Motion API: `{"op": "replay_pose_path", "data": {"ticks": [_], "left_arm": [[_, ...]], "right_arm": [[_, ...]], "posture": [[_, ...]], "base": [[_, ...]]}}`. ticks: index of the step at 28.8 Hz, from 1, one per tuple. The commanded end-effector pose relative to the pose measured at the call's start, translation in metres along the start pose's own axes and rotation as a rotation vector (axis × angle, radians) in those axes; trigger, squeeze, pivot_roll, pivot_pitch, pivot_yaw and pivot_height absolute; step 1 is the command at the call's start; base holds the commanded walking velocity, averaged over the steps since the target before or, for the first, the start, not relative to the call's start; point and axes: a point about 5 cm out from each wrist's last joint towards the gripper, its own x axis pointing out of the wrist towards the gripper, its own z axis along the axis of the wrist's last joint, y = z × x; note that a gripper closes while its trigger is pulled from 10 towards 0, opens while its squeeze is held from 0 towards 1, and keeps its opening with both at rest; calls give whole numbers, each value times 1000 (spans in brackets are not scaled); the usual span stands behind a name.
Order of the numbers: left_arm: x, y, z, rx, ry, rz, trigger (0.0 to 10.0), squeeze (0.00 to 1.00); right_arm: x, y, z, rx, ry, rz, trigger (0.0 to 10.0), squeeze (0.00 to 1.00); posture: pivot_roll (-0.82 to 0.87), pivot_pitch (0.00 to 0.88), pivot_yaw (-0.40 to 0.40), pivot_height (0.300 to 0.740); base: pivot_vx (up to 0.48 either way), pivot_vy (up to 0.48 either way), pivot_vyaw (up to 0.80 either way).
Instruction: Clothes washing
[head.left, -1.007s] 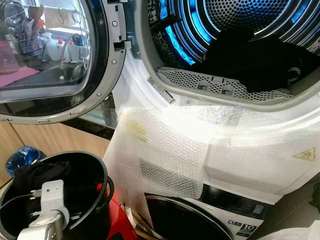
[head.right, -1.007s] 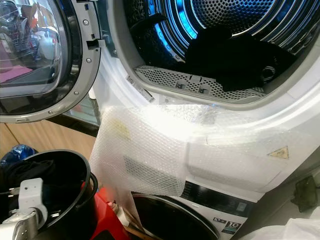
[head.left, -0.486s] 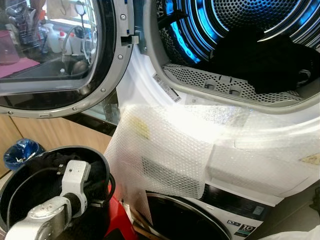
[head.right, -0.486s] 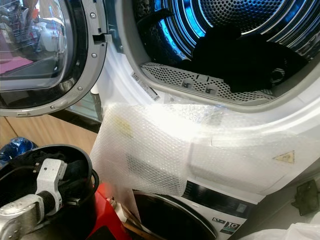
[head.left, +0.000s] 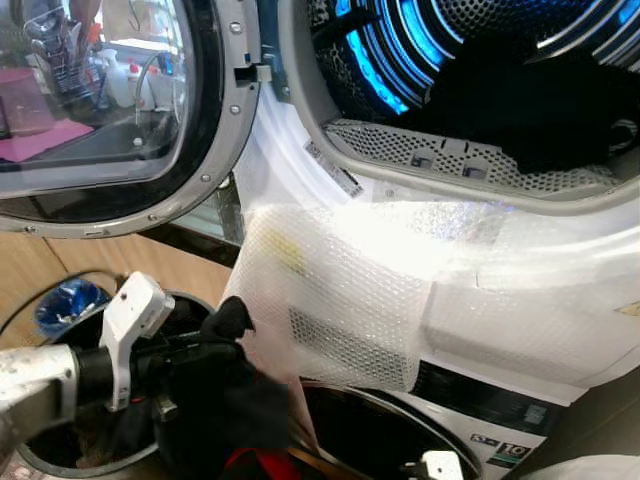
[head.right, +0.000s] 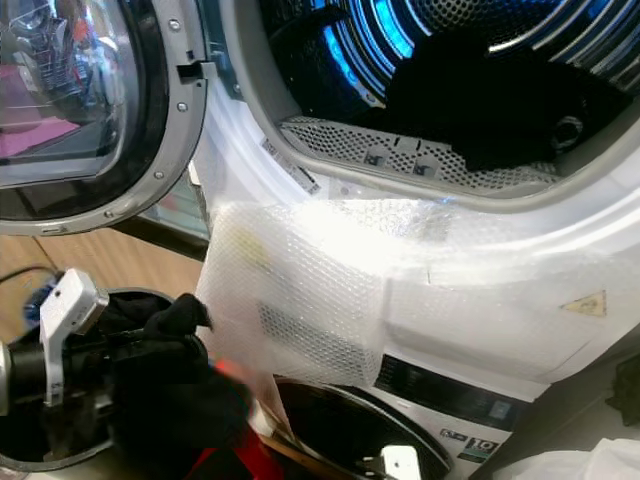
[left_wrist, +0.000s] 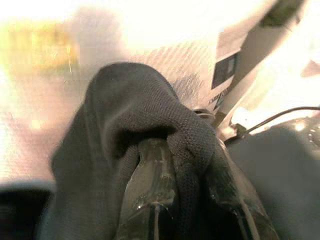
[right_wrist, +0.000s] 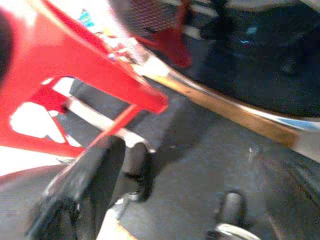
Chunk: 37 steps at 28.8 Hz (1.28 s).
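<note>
My left gripper (head.left: 222, 338) is shut on a black garment (head.left: 232, 398), held up over the black bucket (head.left: 75, 468) at the lower left. The cloth bunches over the fingers (left_wrist: 150, 185) and hangs down below them, close to the dryer's front. Up and to the right, the dryer's drum (head.left: 400, 60) stands open and lit blue, with dark clothes (head.left: 540, 105) lying inside. Its round door (head.left: 110, 110) is swung open to the left. My right gripper (right_wrist: 160, 200) hangs low and open near the floor, beside a red stool (right_wrist: 90, 70).
Bubble wrap (head.left: 340, 290) covers the dryer's white front below the opening. A second machine's round door (head.left: 400, 440) sits underneath. A blue bag (head.left: 65, 305) lies by the bucket. The red stool (head.left: 255, 462) stands between bucket and machines. Wooden cabinets are behind on the left.
My left arm has risen out of the bucket and swung right toward the dryer, now carrying the black garment. The camera has shifted slightly too.
</note>
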Motion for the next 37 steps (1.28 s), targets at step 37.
{"op": "replay_pose_path", "data": {"ticks": [37], "left_arm": [[110, -9, 107, 186, -378, -545, 0, 0]], "right_arm": [[-1, -5, 12, 89, -108, -57, 10000, 0]], "posture": [[41, 0, 191, 740]], "base": [[0, 0, 0]]}}
